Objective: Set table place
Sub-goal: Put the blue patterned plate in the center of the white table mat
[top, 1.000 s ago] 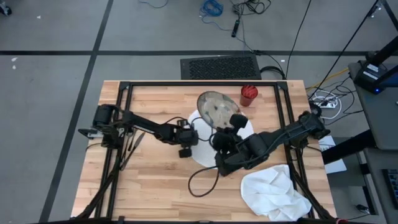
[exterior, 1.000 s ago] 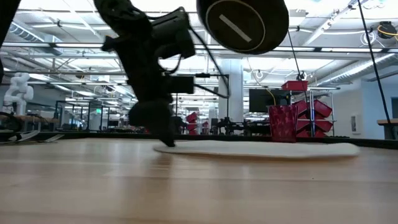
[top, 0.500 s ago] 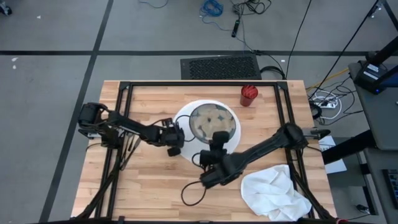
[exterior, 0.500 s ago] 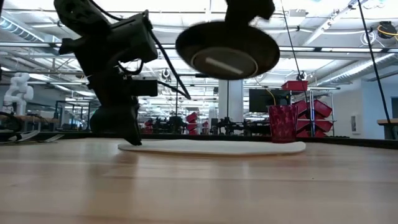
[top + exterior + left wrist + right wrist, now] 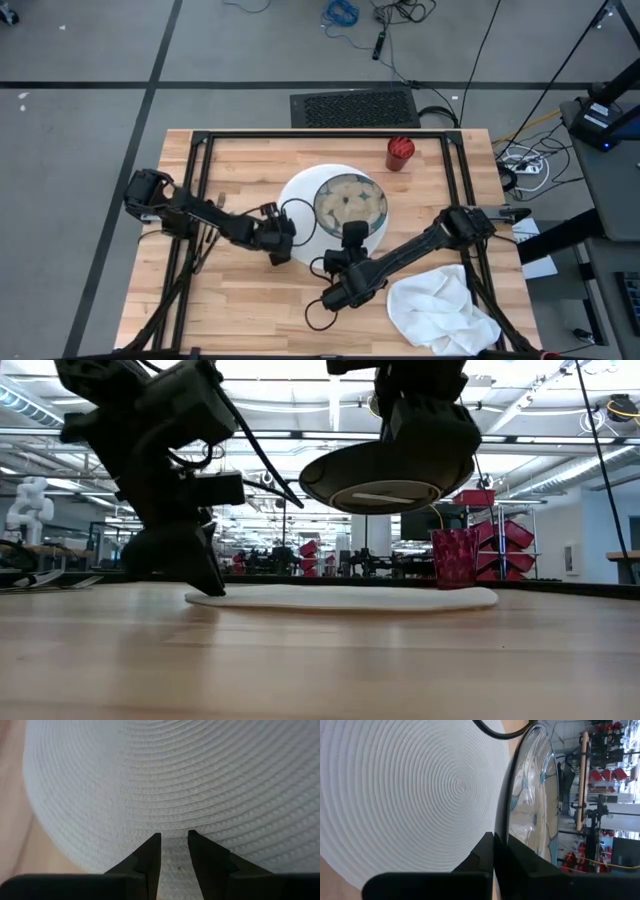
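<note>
A round white woven placemat (image 5: 300,200) lies flat on the table (image 5: 240,300). My left gripper (image 5: 283,247) stands at the mat's near-left edge (image 5: 205,588), its fingers close together on the mat (image 5: 165,780). A glazed grey-tan plate (image 5: 350,198) hangs over the mat's middle, its dark underside (image 5: 385,485) showing in the low view. My right gripper (image 5: 352,234) is shut on it from the near side. In the right wrist view the plate (image 5: 532,795) shows edge on beside the mat (image 5: 410,795). My left gripper has its fingers (image 5: 147,857) on the placemat just inside its near-left edge (image 5: 175,862), slanting down from the table's left. A narrow strip of mat shows between them; pinched or pressed, I cannot tell. The mat lies flat on the table. My right gripper pinches the plate's rim (image 5: 512,827) on its near side between the two fingers, one on the top face and one on the underside. It slants down from the table's near right. The plate hangs nearly level, clear of the mat below.
A red cup (image 5: 400,153) stands at the far right of the table and shows behind the mat (image 5: 455,558). A crumpled white cloth (image 5: 440,310) lies at the near right corner. A black tube frame (image 5: 320,134) rims the tabletop.
My left gripper has moved toward the table's left and near edges, and the placemat has slid left with it. My right gripper has come down with the plate, which has tipped from steeply tilted to nearly level and now hangs low over the mat.
</note>
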Motion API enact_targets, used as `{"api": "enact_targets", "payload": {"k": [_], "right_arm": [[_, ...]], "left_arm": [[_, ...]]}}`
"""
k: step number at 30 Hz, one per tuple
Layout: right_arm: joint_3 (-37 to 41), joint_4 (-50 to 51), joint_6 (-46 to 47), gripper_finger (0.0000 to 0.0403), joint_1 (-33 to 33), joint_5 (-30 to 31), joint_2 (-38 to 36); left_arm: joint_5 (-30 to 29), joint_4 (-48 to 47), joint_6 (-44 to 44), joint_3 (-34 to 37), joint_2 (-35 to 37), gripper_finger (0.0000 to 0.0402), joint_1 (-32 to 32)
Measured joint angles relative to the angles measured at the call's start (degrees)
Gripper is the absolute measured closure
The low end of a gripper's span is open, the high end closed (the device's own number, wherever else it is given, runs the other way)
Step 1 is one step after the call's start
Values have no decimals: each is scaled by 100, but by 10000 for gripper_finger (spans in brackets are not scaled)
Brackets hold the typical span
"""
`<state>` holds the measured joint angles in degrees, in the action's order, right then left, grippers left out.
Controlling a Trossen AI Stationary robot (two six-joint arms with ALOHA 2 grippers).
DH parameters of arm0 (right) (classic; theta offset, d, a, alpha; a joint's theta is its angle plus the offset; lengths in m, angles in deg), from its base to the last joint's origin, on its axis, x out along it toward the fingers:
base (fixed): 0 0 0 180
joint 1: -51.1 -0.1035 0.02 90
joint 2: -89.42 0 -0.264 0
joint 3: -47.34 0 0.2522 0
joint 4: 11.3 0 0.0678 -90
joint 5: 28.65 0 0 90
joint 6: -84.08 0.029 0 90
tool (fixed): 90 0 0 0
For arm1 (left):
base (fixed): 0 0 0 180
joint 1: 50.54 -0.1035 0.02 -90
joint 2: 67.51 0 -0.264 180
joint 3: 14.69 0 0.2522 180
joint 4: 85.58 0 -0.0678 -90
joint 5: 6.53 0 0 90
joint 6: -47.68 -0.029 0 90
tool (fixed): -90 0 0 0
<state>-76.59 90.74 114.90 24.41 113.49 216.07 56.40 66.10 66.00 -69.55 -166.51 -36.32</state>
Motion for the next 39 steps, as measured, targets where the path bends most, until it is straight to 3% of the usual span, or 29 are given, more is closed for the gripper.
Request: {"api": "enact_targets", "payload": {"k": [12,21,29,33,39], "right_arm": [[671,-662,-318,403,-108,-311,-2],[1384,-2680,-1683,403,159,-349,2],[1692,-3449,-2293,403,375,-267,-9],[1700,-3697,-2445,403,380,-306,-9],[1700,-4134,-2519,403,380,-311,-9]], "left_arm": [[-48,34,291,-61,-20,308,742],[-198,-12,14,-280,-31,308,800],[-116,-683,-238,-443,434,308,952],[-468,-970,-79,-453,782,308,1067],[-520,-953,-71,-448,1015,308,1171]]}}
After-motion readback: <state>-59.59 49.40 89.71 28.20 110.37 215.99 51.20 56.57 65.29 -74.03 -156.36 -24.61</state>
